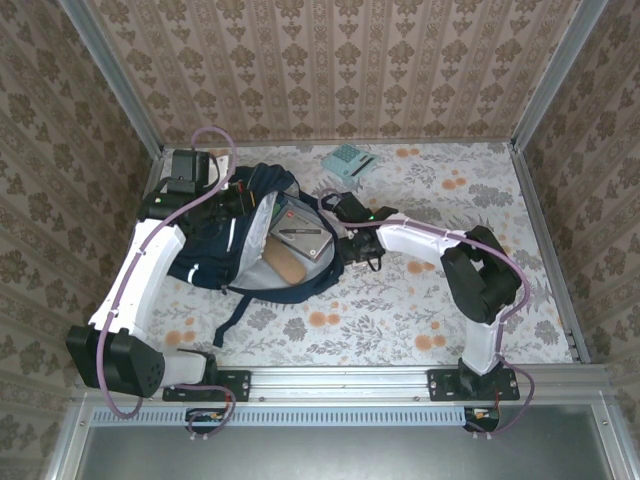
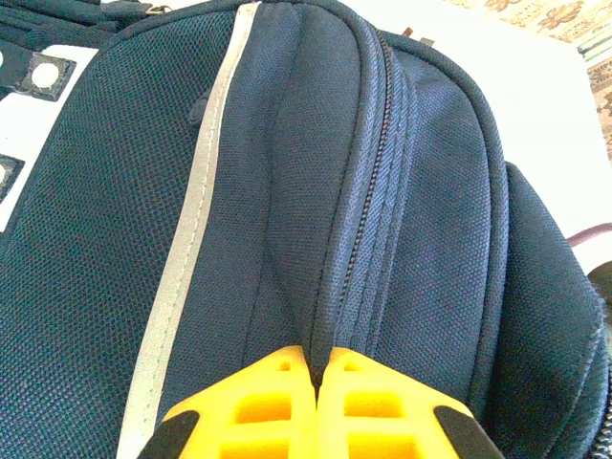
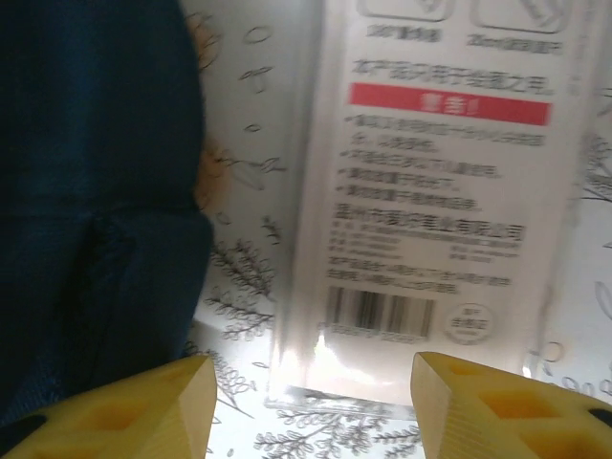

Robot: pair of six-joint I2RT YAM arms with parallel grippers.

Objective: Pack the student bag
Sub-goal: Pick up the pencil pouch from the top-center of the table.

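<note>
The student bag [image 1: 215,255], navy with a thin white stripe, lies open at the table's left, its grey lining [image 1: 262,225] showing. My left gripper [image 2: 317,382] is shut on a fold of its navy fabric [image 2: 287,191] beside the zipper, at the bag's far edge [image 1: 232,192]. Inside the bag lie a grey box and a tan object [image 1: 286,266]. My right gripper [image 3: 311,402] [image 1: 338,232] hovers open over the near end of a clear packet with a white label, red bar and barcode, with nothing between its fingers; the packet rests on a white leaf-print surface [image 3: 239,306].
A teal device with keys [image 1: 347,160] lies at the back of the flowered table [image 1: 440,300]. Patterned walls close in the back and both sides. A dark strap [image 1: 232,318] trails from the bag toward the front rail.
</note>
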